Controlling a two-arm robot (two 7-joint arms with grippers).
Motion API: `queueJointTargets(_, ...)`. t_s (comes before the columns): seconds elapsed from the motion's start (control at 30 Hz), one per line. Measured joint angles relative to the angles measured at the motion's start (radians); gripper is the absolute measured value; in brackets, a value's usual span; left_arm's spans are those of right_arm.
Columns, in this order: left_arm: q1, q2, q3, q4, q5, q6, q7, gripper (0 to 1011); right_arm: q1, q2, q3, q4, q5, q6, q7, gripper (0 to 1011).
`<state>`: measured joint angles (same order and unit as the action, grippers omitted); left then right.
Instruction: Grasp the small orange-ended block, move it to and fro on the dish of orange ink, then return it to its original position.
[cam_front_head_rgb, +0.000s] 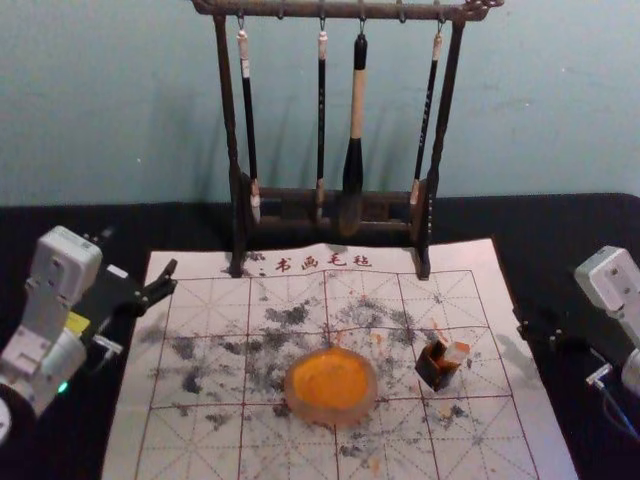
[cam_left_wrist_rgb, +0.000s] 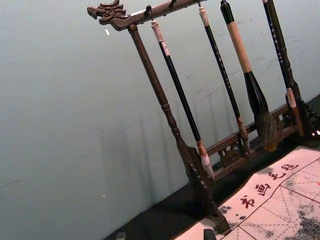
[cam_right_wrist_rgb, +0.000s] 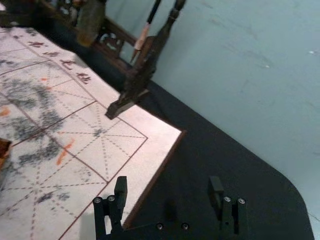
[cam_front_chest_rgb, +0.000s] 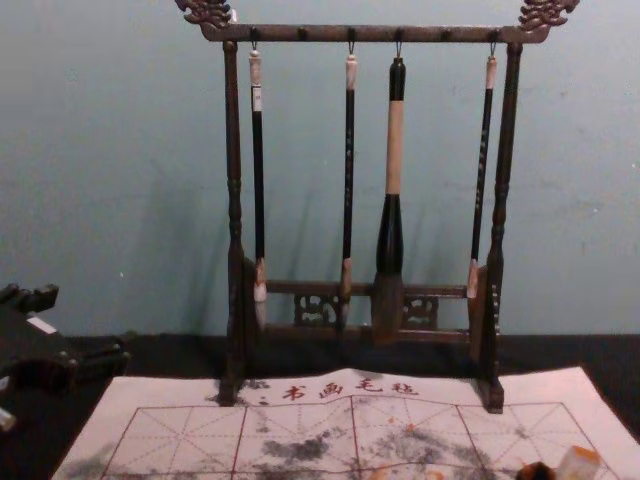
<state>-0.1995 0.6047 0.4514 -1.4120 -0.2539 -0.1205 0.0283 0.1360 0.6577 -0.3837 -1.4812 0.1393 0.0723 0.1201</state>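
In the head view my left gripper (cam_front_head_rgb: 142, 262) hangs over the mat's left edge; the left wrist view shows its fingertips (cam_left_wrist_rgb: 165, 235) wide apart. My right gripper (cam_front_head_rgb: 536, 330) is beside the mat's right edge, well right of the block, and in the right wrist view its fingers (cam_right_wrist_rgb: 168, 187) stand apart with nothing between. The pale translucent block (cam_front_head_rgb: 457, 353) leans up at a small dark, orange-stained holder (cam_front_head_rgb: 436, 368), also visible in the chest view as block (cam_front_chest_rgb: 578, 463) and holder (cam_front_chest_rgb: 535, 471); its lower end is hidden. The round dish (cam_front_head_rgb: 330, 388) of orange ink lies left of them.
A dark wooden brush rack (cam_front_head_rgb: 430, 215) with several hanging brushes stands behind the dish, its feet at the mat's back edge. The ink-stained white mat (cam_front_head_rgb: 190, 440) lies over a black table (cam_front_head_rgb: 130, 220). A pale blue wall rises behind.
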Motion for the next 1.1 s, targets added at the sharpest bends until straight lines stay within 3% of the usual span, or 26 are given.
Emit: queueJointTargets(1.1, 0.0, 0.0, 0.0, 0.0, 0.0, 0.0, 0.0, 1001, -0.001, -0.001, 0.003, -0.002, -0.001, -0.002, -0.003, 1003)
